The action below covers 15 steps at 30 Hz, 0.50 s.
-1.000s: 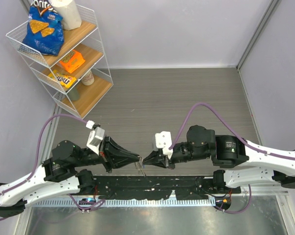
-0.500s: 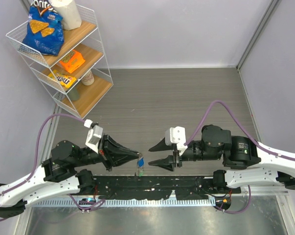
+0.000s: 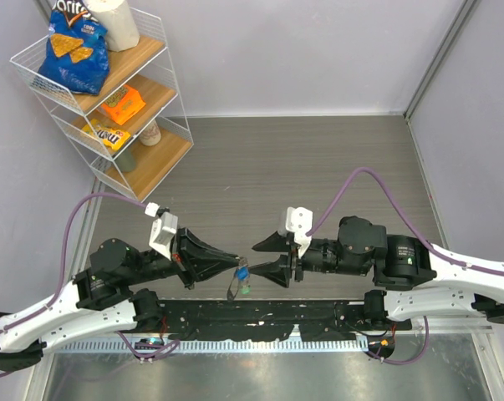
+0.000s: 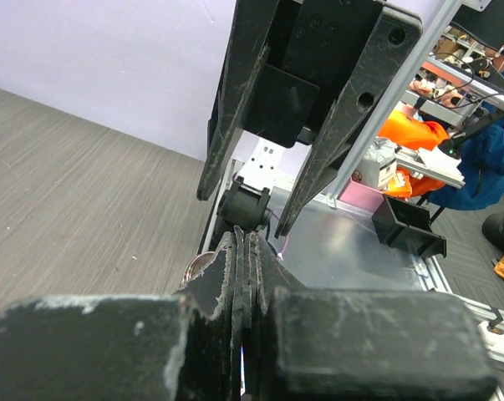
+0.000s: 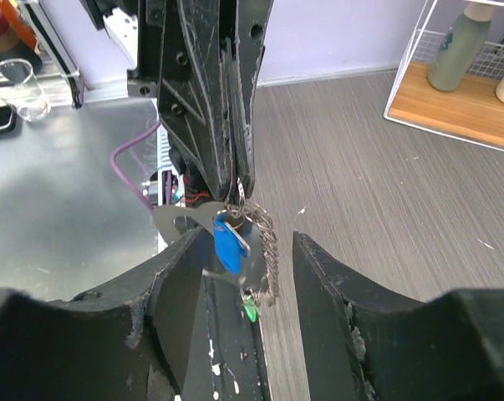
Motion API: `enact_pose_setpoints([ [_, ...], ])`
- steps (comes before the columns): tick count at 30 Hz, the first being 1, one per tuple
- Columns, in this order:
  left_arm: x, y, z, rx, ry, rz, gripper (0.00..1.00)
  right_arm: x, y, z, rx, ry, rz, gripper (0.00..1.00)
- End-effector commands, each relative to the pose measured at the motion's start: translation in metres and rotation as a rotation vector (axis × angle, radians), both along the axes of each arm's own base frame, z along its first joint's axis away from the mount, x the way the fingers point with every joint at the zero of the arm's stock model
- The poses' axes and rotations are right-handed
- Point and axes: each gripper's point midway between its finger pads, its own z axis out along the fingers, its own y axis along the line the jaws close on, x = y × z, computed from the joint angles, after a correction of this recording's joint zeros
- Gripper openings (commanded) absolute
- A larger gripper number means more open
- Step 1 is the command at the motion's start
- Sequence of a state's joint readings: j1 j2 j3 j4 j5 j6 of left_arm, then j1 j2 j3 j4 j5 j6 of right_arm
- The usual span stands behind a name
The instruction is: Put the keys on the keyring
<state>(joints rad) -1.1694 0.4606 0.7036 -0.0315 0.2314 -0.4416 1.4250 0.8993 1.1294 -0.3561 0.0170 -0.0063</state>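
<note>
My left gripper point(image 3: 237, 266) is shut on the top of the keyring point(image 5: 265, 241), a thin floppy chain-like metal loop that hangs from its tips high above the table. The blue-headed key point(image 5: 228, 245) and the green-headed key point(image 5: 250, 311) dangle with the ring; they also show in the top view point(image 3: 242, 277). My right gripper point(image 3: 257, 258) faces the left one, open, with its fingers point(image 5: 180, 288) either side of the hanging keys, not touching them. In the left wrist view the shut left gripper point(image 4: 244, 251) hides most of the ring.
A white wire shelf point(image 3: 34, 63) with a chip bag, snack packets and a bottle stands at the back left. The black arm base rail point(image 3: 260, 322) shows just under the keys in the top view. A metal surface point(image 3: 260, 376) lies in front.
The right gripper let go, opened and backed off to the right, then came back left with open jaws around the keys. The keys and ring now hang from the left gripper alone.
</note>
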Motion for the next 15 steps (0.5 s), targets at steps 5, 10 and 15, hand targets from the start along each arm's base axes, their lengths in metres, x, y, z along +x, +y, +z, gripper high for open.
enact_pose_setpoints([
  [5,-0.002,0.006,0.027,-0.099,-0.049,0.004,0.00,0.000,0.016,0.025,0.099,0.035,-0.005,0.51],
  [10,-0.003,0.009,0.026,-0.108,-0.050,0.003,0.00,-0.001,0.021,0.026,0.098,0.040,0.002,0.45],
  [15,-0.005,0.011,0.026,-0.113,-0.055,0.000,0.00,-0.007,0.026,0.028,0.100,0.044,0.037,0.36],
])
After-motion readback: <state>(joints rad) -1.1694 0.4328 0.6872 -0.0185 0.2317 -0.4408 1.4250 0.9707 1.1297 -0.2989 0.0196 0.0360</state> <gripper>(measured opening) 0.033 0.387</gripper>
